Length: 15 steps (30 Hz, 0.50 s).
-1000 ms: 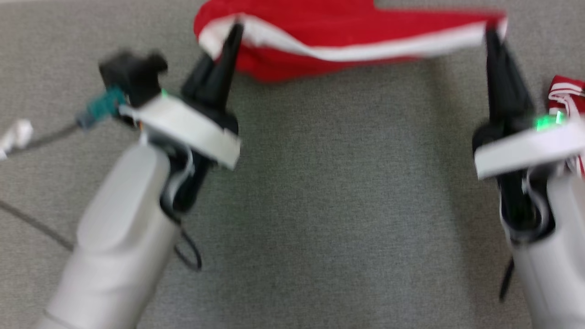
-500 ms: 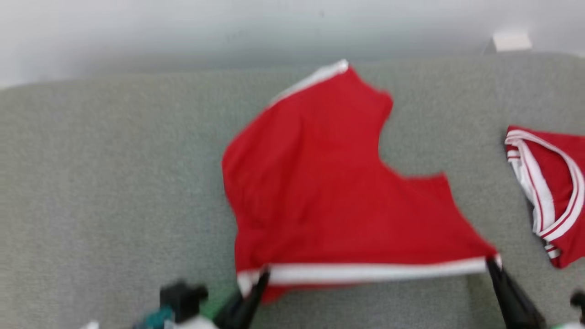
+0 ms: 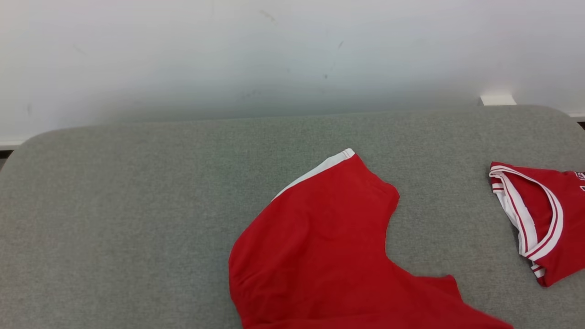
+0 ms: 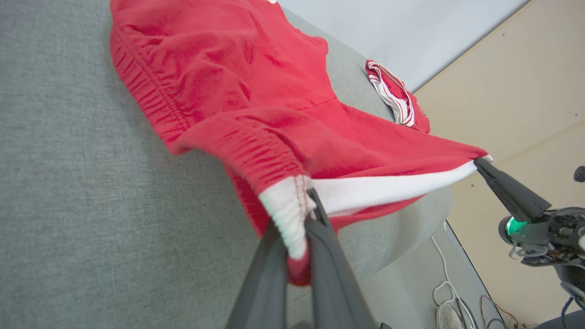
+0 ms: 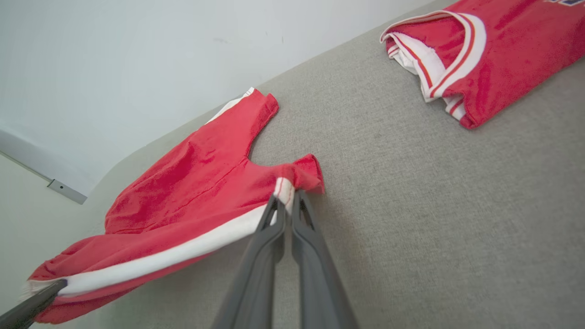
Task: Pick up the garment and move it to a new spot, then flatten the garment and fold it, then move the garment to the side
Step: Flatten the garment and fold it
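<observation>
A pale wall is standing behind the table's far edge. The table, covered in grey fabric with rounded corners, is carrying both pieces of clothing. The red garment is lying on the table's middle, slightly toward its right half, with one white-trimmed corner pointing at the table's far edge and most of the cloth resting flat on the surface. Its white-banded edge is being held raised off the table near the table's front edge, and it is stretching taut between the two grippers. A second red garment, folded and showing white and red striped trim, is sitting on the table's right end, well apart from the first. The left gripper is pinching the left end of the white band, its two dark fingers pressed fully together on the bunched cloth. The right gripper is clamping the right end of the same band, its fingers closed with only the fabric between them. In the left wrist view, loose cables are lying on the floor below the table's front edge.
</observation>
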{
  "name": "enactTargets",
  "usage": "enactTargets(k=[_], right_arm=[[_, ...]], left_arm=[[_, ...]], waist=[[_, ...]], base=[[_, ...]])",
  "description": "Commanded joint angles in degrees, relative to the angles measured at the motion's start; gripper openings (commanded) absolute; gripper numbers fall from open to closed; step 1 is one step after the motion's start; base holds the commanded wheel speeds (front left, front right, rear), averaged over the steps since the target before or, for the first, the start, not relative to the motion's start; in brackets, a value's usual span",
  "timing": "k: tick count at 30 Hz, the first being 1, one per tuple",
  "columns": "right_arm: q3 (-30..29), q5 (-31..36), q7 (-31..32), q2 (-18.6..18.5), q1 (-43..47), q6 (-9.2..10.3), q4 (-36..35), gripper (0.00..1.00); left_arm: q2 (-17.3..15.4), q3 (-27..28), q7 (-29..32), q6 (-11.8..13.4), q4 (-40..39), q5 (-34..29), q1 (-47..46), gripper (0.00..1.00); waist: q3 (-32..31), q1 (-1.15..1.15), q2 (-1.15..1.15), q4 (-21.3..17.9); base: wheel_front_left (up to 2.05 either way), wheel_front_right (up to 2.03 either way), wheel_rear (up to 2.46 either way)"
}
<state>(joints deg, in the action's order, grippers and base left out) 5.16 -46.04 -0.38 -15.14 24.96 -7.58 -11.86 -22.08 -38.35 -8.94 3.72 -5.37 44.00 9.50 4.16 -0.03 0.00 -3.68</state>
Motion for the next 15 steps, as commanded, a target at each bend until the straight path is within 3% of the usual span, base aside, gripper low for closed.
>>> enactTargets(k=[1,9,15], right_arm=[[-0.45,0.26,0.17,-0.34,-1.64,0.18,-0.43,0.0],[-1.17,2.15,5.22,-0.65,-18.06,0.18,1.6,0.0],[0.91,1.49,9.87,-1.23,-32.04,0.17,6.36,0.0]], left_arm=[[-0.51,0.28,0.27,0.43,-0.32,-0.26,-0.79,0.0],[1.02,2.25,4.52,-0.15,-6.0,4.16,-6.45,0.0],[5.24,3.0,9.05,-1.06,-8.77,8.6,-14.94,0.0]], waist=[[0.4,0.03,0.0,0.26],[5.54,0.03,0.0,3.9],[10.21,0.03,0.0,8.23]], base=[[0.0,0.0,0.0],[0.0,0.0,0.0],[0.0,0.0,0.0]])
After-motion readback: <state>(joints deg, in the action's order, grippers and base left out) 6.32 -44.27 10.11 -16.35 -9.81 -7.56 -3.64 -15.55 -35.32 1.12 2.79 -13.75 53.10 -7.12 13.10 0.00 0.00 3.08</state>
